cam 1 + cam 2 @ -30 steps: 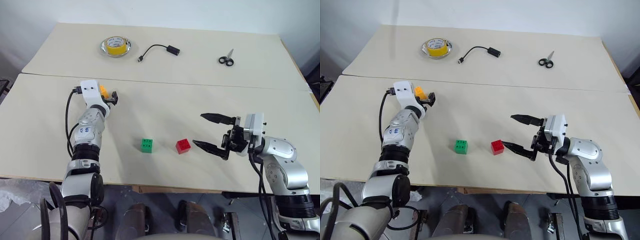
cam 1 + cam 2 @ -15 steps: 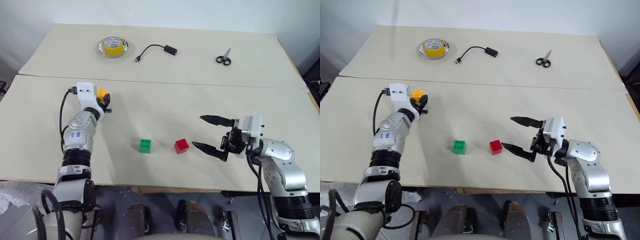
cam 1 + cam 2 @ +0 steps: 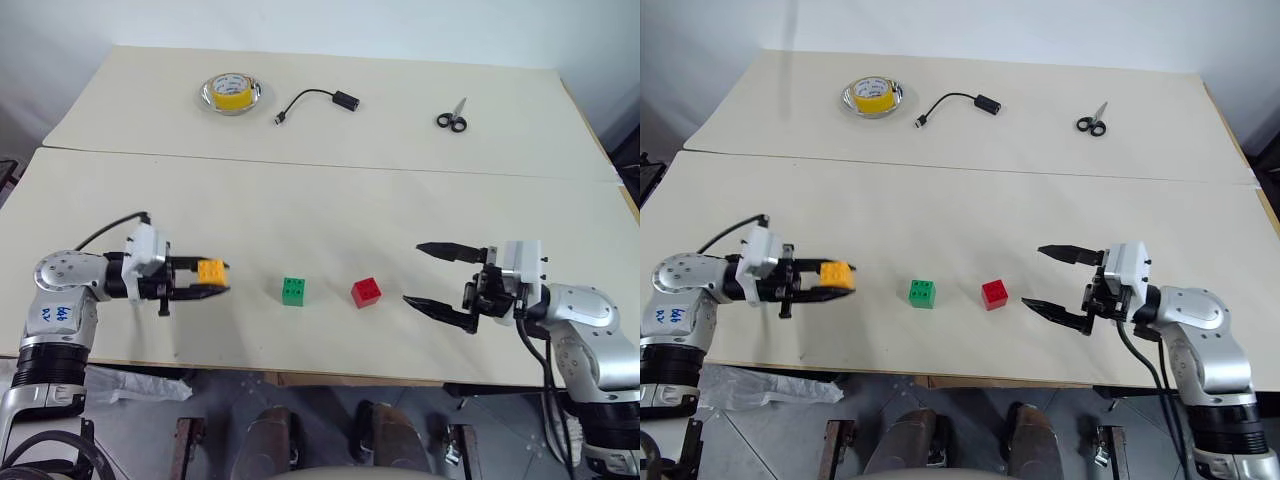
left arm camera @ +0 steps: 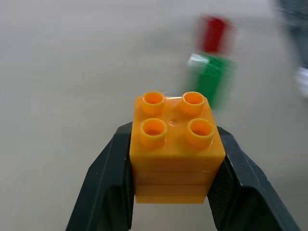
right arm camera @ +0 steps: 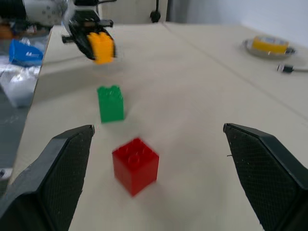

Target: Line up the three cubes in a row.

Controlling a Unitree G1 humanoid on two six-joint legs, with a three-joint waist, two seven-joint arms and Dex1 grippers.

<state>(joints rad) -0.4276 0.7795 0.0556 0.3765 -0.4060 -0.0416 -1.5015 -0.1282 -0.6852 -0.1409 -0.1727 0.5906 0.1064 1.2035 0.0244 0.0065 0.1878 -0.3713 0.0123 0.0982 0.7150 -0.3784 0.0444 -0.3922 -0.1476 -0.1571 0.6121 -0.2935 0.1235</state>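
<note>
My left jaws (image 3: 212, 279) pinch the orange cube (image 3: 211, 271) beside the green cube (image 3: 294, 291) and red cube (image 3: 366, 292), already paired in front of my spread right jaws (image 3: 434, 276); only setting it down in line remains.

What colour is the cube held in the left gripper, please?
Orange-yellow cube; clearest in the left wrist view.

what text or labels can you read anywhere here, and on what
Blue marking on the left arm's grey shell: too small to read.
Print on the yellow tape roll: too small to read.
The cubes, scissors and cable show no text.
</note>
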